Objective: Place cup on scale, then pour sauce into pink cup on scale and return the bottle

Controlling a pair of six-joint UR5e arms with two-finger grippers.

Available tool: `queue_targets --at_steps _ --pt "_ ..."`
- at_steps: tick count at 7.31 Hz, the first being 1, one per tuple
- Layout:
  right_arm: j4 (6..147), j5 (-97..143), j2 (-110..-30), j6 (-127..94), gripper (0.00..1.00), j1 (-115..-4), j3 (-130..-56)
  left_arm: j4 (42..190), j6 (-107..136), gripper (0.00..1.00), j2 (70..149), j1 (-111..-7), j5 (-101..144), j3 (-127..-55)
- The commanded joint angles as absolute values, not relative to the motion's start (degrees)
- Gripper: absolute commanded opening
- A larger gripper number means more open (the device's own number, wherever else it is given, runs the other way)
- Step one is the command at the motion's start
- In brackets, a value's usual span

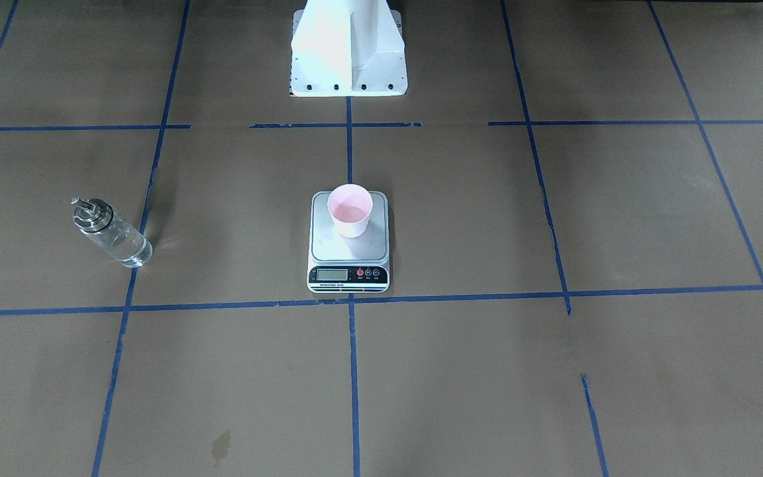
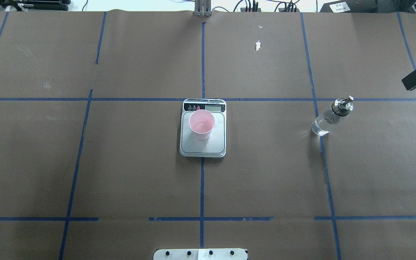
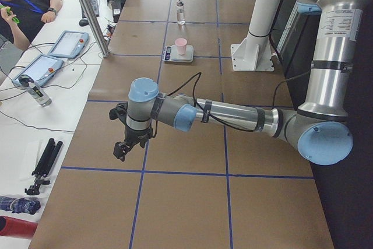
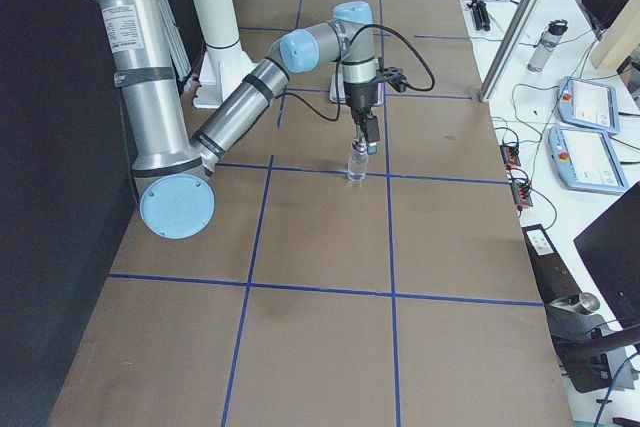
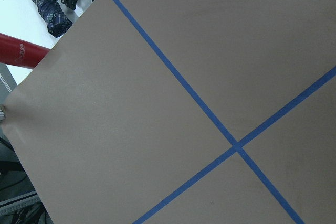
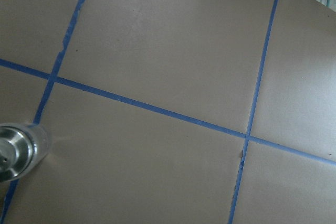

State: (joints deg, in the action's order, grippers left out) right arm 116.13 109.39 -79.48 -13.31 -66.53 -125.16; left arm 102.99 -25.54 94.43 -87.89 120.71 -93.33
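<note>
Cup (image 1: 350, 211) sits on the scale (image 1: 348, 255), bottle (image 1: 111, 233) well apart. Right gripper (image 4: 367, 137) is cropped overhead, left gripper (image 3: 123, 148) seen only side-on; both are wide open.

Looks like a robotics lab. Shows in blue tape (image 3: 175, 172) gridding brown paper (image 3: 186, 208) under the left gripper (image 3: 121, 151), teach pendants (image 3: 67, 43) and cables (image 3: 32, 122) on the white bench (image 3: 17, 144) beside it, a seated operator (image 3: 26, 4) beyond, a tripod (image 3: 42, 167) near.
</note>
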Motion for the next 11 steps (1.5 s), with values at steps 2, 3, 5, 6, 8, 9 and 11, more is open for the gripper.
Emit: queue_targets --at_steps 2,3,5,6,8,9,11 --pt "115.5 122.3 -81.8 2.8 1.0 -78.2 -116.1 103.3 -26.2 1.0 93.8 -87.9 122.4 -90.8" --pt "115.4 125.0 -82.2 7.4 1.0 -81.1 -113.4 103.6 -26.1 1.0 93.6 -87.9 127.1 -88.4" --pt "109.6 129.0 -84.4 10.1 1.0 -85.1 -107.3 102.8 -26.0 1.0 93.3 -87.9 128.4 -86.2" --pt "101.6 129.2 -86.4 9.9 1.0 -85.3 -103.1 102.5 -26.1 1.0 92.2 -87.8 128.6 -83.8" --pt "97.4 129.6 -86.6 9.7 1.0 -85.3 -96.1 101.6 -25.5 1.0 91.9 -87.8 128.3 -82.4" --pt "96.7 128.2 -86.0 9.4 1.0 -85.2 -95.5 96.9 -25.5 1.0 92.6 -87.8 128.4 -83.1" --pt "94.6 128.5 -86.5 9.1 1.0 -85.1 -91.2 92.8 -25.5 1.0 92.9 -87.9 128.7 -84.3"
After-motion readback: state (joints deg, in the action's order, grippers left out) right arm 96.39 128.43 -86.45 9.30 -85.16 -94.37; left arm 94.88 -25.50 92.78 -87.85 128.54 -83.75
